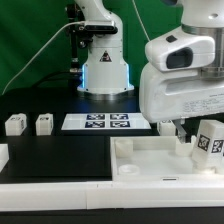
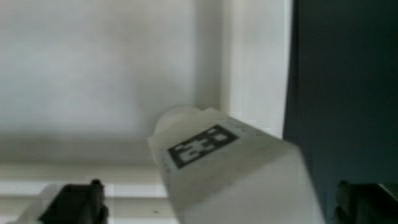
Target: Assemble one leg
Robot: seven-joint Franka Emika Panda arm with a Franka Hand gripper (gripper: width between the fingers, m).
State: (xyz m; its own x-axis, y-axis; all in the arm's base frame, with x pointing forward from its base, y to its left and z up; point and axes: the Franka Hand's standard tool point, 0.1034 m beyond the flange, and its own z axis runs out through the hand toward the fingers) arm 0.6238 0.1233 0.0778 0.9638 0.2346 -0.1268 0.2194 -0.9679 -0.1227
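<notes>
A small white leg [image 1: 207, 143] with a black-and-white marker tag stands tilted at the right end of the large white tray-like piece [image 1: 140, 165]. My gripper [image 1: 190, 133] hangs just above it. In the wrist view the leg [image 2: 222, 160] lies between my two dark fingertips [image 2: 75, 200], with a gap on each side. The gripper [image 2: 217, 203] is open and touches nothing that I can see. Two more legs [image 1: 14, 124] [image 1: 44, 124] lie on the black table at the exterior view's left.
The marker board [image 1: 108, 122] lies flat in the middle of the table, behind the tray. The robot's base [image 1: 105, 75] stands behind it. A white part [image 1: 3, 155] shows at the exterior view's left edge.
</notes>
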